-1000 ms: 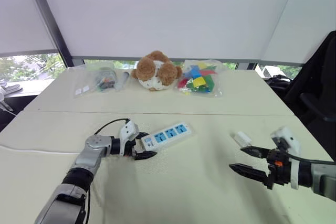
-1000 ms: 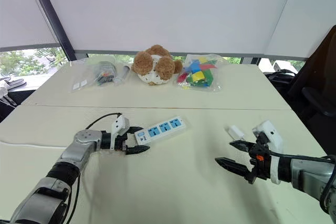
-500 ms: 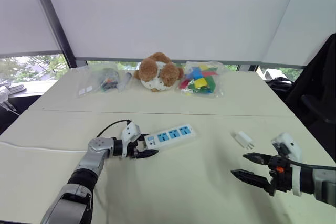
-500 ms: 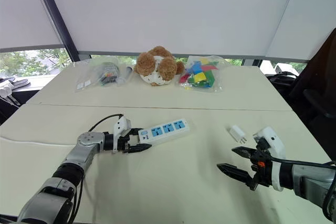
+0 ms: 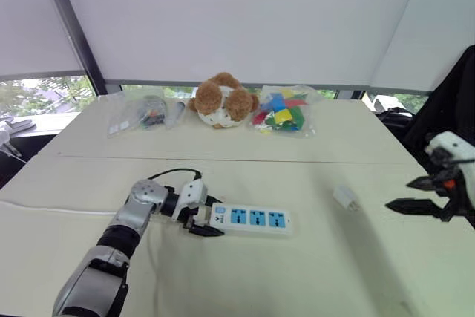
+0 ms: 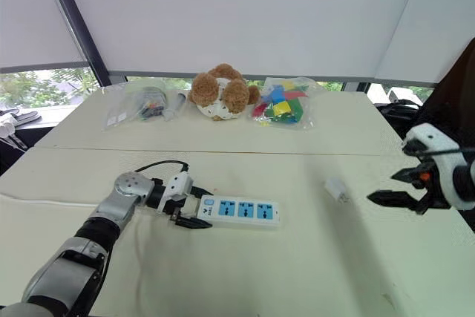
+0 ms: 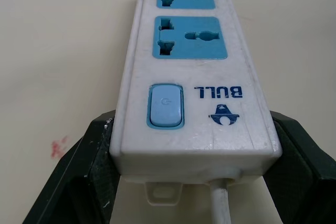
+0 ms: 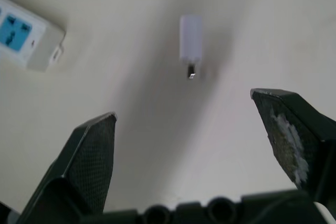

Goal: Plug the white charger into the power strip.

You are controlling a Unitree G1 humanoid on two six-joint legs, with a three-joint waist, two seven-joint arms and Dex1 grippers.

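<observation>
The power strip [image 5: 252,219] lies flat on the near table, its three blue sockets facing up. My left gripper [image 5: 201,220] is shut on its switch end [image 7: 194,124], one black finger on each long side. The white cord [image 5: 44,211] trails off to the left. The white charger [image 5: 344,197] lies by itself on the table to the right of the strip, prongs toward me [image 8: 191,45]. My right gripper [image 5: 410,193] hovers open above the table's right edge, well clear of the charger, with nothing between its fingers.
Along the far table stand a brown teddy bear [image 5: 223,100], a clear bag of coloured blocks [image 5: 280,112] and a clear bag of small parts [image 5: 141,113]. A black chair [image 5: 453,109] stands off the right edge. A seam [image 5: 223,159] runs between the two tables.
My left gripper closed on the strip's switch end and swung the strip round, so it now lies crosswise nearer me. My right gripper rose and moved right, away from the charger.
</observation>
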